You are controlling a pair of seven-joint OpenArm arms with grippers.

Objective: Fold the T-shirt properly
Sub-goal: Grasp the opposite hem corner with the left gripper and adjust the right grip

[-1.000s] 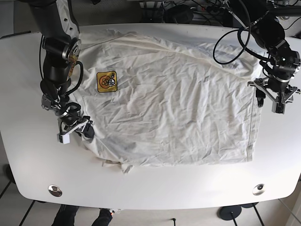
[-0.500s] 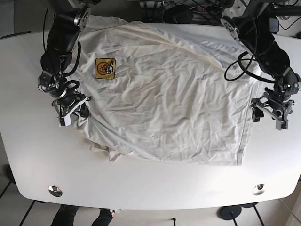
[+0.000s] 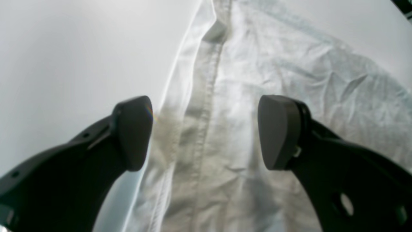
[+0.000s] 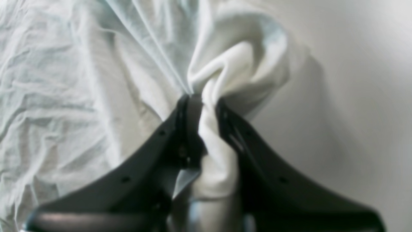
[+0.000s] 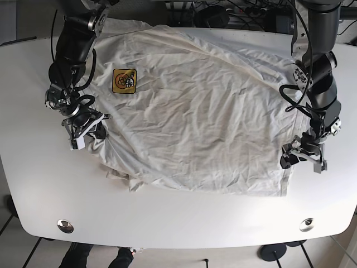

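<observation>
The white T-shirt [image 5: 195,117] lies spread and creased across the white table [image 5: 184,218], with a yellow logo patch [image 5: 124,81] near its left side. My right gripper [image 5: 85,133] is shut on a bunched fold of the T-shirt [image 4: 225,80] at the garment's left edge. My left gripper [image 5: 302,155] stands open at the shirt's lower right edge. In the left wrist view the stitched hem [image 3: 199,106] runs between the two dark fingertips [image 3: 280,132] of the left gripper [image 3: 206,132], neither touching the cloth.
Two metal discs [image 5: 65,225] [image 5: 306,224] are set into the table near its front edge. Cables and dark equipment [image 5: 223,11] sit behind the table's far edge. Bare table surface lies left, right and in front of the shirt.
My left gripper has travelled down along the shirt's right edge towards its lower right corner. The right gripper, which pulled the shirt's left side up-left earlier, has held still since half a second ago.
</observation>
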